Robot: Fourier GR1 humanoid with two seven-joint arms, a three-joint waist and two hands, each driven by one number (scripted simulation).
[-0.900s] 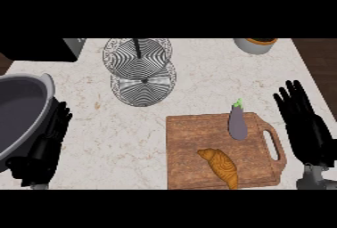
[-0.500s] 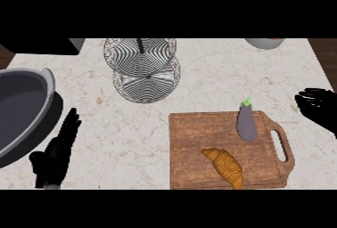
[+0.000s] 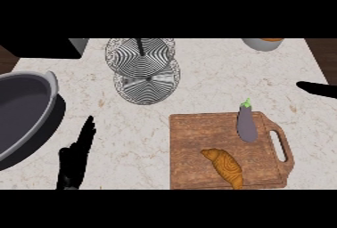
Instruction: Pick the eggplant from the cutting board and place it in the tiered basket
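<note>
Eggplant (image 3: pixel 247 126) lies on the cutting board (image 3: pixel 197 151), in the board's upper right part, just inside the handle slot, stem tip pointing away from the robot. Nothing is touching it. Croissant (image 3: pixel 225 167) sits on the same board, nearer the robot and a bit left, apart from the eggplant.

Right hand (image 3: pixel 317 88): only a dark sliver shows at the frame edge, right of the board and beyond its far corner. Can't tell how its fingers are set. It holds nothing visible.

Left hand (image 3: pixel 76 156): left of the board, well apart, edge-on with straight fingers held together, pointing away from the robot. Empty.

Tiered basket (image 3: pixel 143 67) stands beyond the board's far left corner, two wire tiers round a centre post. Grey pot (image 3: pixel 26 111) is far left of the board, white bowl (image 3: pixel 263 43) far beyond its right side.

Step in hand, as I judge it: approach, grasp not yet made. Right hand is the closer one. Suggested:
- come in over the board's handle side, fingers spread before contact
- wrap across the eggplant's thick lower body, not the stem
- stay clear of the croissant
- lift straight off the board, then carry toward the basket, clearing the rim and missing the post

Risk: the eggplant is rounded, so a side nudge may roll it toward the board's edge.
</note>
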